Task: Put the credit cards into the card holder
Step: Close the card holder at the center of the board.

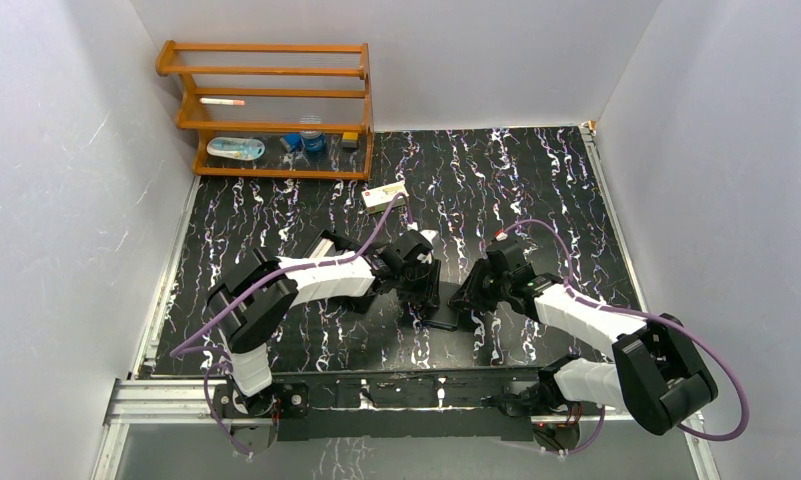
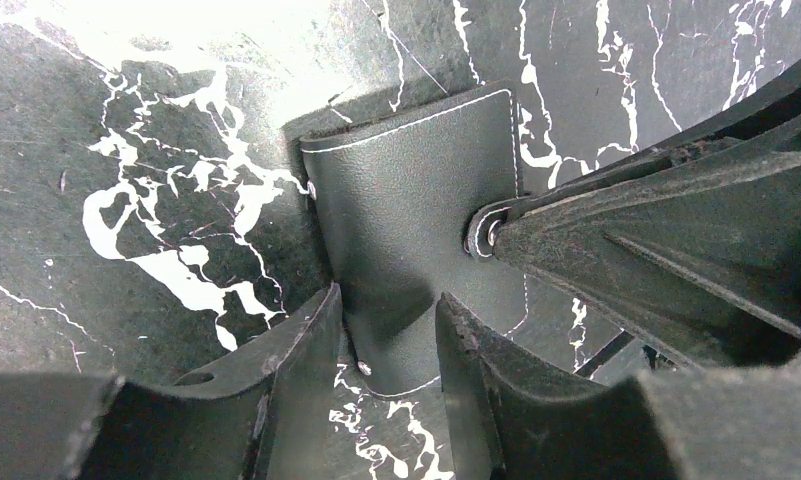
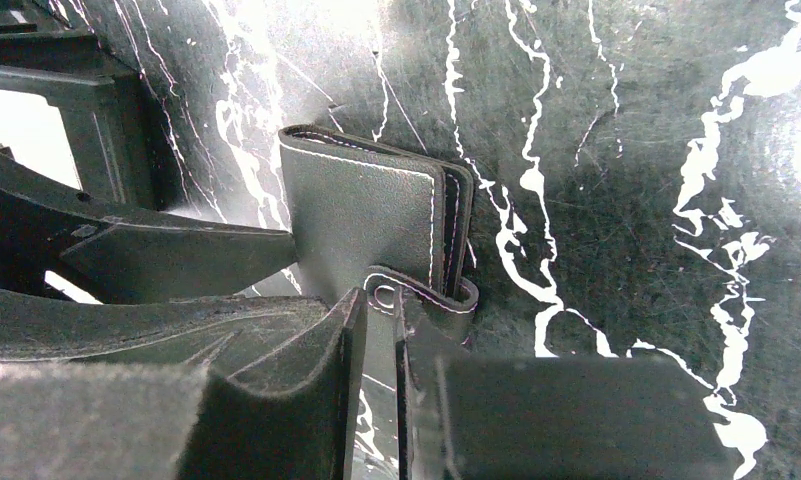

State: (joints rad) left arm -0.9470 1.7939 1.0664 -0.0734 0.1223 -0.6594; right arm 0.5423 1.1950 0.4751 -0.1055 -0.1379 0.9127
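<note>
room: white walls are closing in a black surface (image 1: 276, 210) veined in white; a wooden rack (image 1: 266, 110) is standing at the far left corner, with a cream carton (image 1: 386, 195) lying just in front of it.
where the thing is: the card holder (image 2: 416, 210) is lying closed and flat at the middle of the surface, between the two arms and directly under both claws.
left claw: the left claw (image 2: 391, 345) is standing partly open over the near end of the holder, one finger at its left edge and the other over the middle of its face; whether the fingers are pressing on the leather or hanging just above it cannot be told.
right claw: the right claw (image 3: 378, 350) is narrowed almost shut and appears to be pinching the snap tab (image 3: 421, 292) at the holder's open edge.
the relation that matters: the holder's long axis is running straight ahead from the left claw, while the right claw is coming in across it from the side. the tab is wrapping round the edge opposite the fold, so lifting it looks like a pull up and away from the fold.
nearer arm: both are on the holder; the right one has the tab.
hidden: the credit cards are not showing in any view. the holder's inside is shut from sight, and from above the arms are covering most of it.
</note>
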